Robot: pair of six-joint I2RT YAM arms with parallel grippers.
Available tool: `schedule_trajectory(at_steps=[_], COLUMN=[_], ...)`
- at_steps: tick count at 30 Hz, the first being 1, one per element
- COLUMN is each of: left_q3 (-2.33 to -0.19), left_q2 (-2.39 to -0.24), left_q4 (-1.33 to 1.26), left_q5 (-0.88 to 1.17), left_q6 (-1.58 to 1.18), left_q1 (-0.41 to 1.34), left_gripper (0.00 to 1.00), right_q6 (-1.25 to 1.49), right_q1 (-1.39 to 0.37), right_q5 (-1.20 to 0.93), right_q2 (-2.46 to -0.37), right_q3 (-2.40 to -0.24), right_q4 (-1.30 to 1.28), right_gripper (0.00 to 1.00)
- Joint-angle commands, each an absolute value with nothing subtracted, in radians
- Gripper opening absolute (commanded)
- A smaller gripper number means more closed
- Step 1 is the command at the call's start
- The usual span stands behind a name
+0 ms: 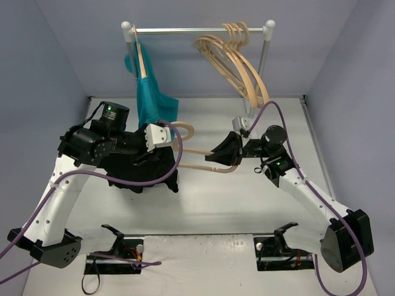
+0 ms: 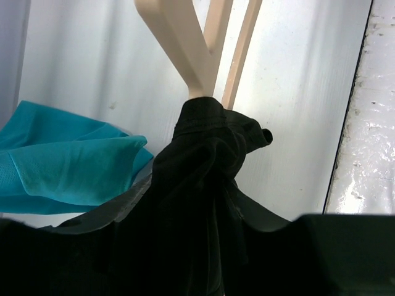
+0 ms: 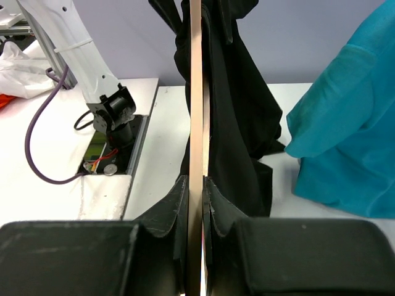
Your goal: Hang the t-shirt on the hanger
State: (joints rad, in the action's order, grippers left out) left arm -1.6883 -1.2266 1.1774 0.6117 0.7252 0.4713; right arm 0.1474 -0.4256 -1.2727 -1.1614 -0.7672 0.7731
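The black t-shirt (image 1: 143, 174) hangs bunched at my left gripper (image 1: 159, 153), which is part open around its cloth. In the left wrist view the t-shirt (image 2: 207, 154) fills the gap between the fingers, and the pale wooden hanger (image 2: 185, 49) runs into the fabric. The hanger (image 1: 196, 165) is held level above the table. My right gripper (image 1: 223, 157) is shut on its other end. The right wrist view shows the hanger (image 3: 196, 92) edge-on, clamped between the pads (image 3: 213, 203), with the t-shirt (image 3: 237, 117) draped over its far end.
A teal garment (image 1: 151, 102) hangs from the left end of the clothes rack (image 1: 197, 29) and reaches the table beside the t-shirt. Several spare wooden hangers (image 1: 237, 58) hang at the rack's right end. Grey walls close in the left, right and back.
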Motion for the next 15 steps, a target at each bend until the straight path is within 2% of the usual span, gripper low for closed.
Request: schedule_trajectory(at_steps=[1,3,5,6,7,8,13,15], left_q3=[-1.695,-1.690,-1.685,-1.684,-1.683,-1.683,-1.682,-1.683], left_q2=[-1.209,-1.210,-1.213,-1.213,-1.213,-1.215,-1.202,-1.195], left_q4=[1.152,1.152,1.152,1.152,1.152,1.152,1.152,1.150], left_q5=[0.675,0.683,0.691,0.697,0.704,0.712,0.718,0.715], left_q6=[0.749,0.751,0.752,0.754,0.756,0.760,0.787,0.787], left_q1=[0.459,0.457,0.457,0.457,0.457,0.457,0.457,0.457], left_gripper=[0.36,0.35,0.24,0.23,0.17,0.02,0.00,0.00], right_q6=[0.133,0.132,0.132,0.132,0.132,0.132,0.133,0.138], right_q1=[-0.416,-0.413,-0.413,-0.413,-0.413,-0.413,-0.403,-0.397], right_q5=[-1.306,-1.308,-1.308,-1.308,-1.308,-1.310,-1.294,-1.282], right_q2=[-1.152,-1.152,-1.155,-1.155,-1.156,-1.161,-1.177,-1.183], right_q3=[-0.840,-0.845,-0.851,-0.853,-0.856,-0.859,-0.858,-0.859], right_q4=[0.881,0.880,0.878,0.877,0.877,0.876,0.868,0.862], right_gripper=[0.00,0.00,0.00,0.00,0.00,0.00,0.01,0.06])
